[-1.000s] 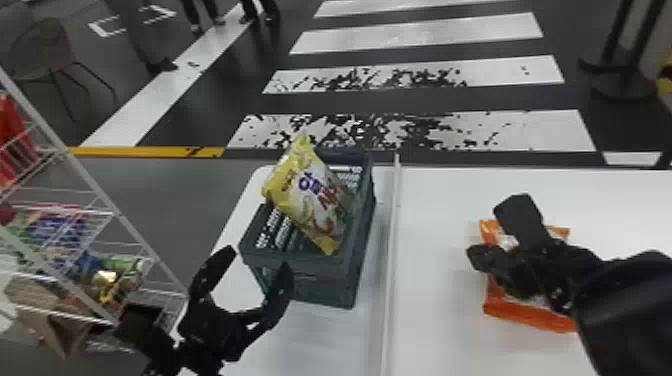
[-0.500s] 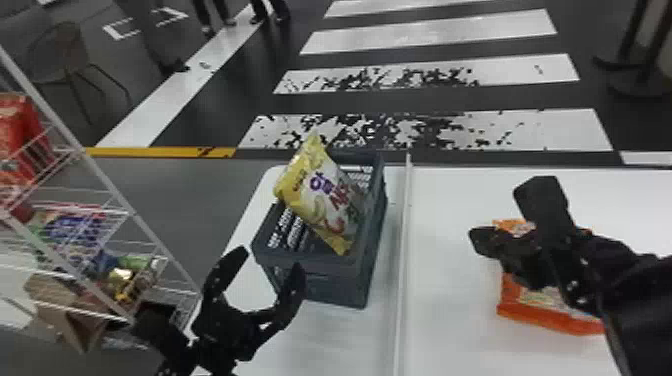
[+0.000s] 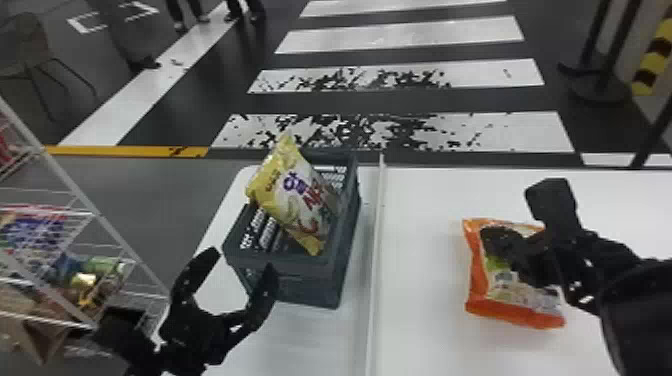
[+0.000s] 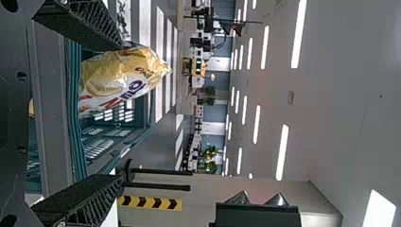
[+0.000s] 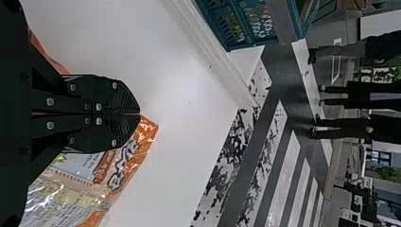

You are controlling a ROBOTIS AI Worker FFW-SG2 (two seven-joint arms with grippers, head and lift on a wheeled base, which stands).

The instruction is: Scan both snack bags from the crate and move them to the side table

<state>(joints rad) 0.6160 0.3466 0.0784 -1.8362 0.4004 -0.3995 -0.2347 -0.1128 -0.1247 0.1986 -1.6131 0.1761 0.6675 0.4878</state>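
My left gripper (image 3: 243, 261) stands open at the near side of the grey-green crate (image 3: 295, 270). A yellow-and-white snack bag (image 3: 300, 197) leans in that crate, its top sticking out above the rim. The left wrist view has this bag (image 4: 118, 78) beyond the open left gripper (image 4: 120, 112), no bag between its fingers. At the right, my right gripper (image 3: 492, 239) is over the orange snack bag (image 3: 477, 285), which lies flat on the white table. Its fingers meet in the right wrist view, where the right gripper (image 5: 140, 114) partly covers the orange bag (image 5: 127, 163).
A raised white strip (image 3: 377, 260) runs across the white table (image 3: 425, 345) between crate and orange bag. Left of the table stands a wire rack (image 3: 75, 190) with packaged goods. Dark barrier posts (image 3: 607, 60) stand on the floor behind at the right.
The head view has swung about, shifting the whole scene sideways. Against the orange bag, the right gripper sits farther right than half a second ago. The left gripper remains open by the crate.
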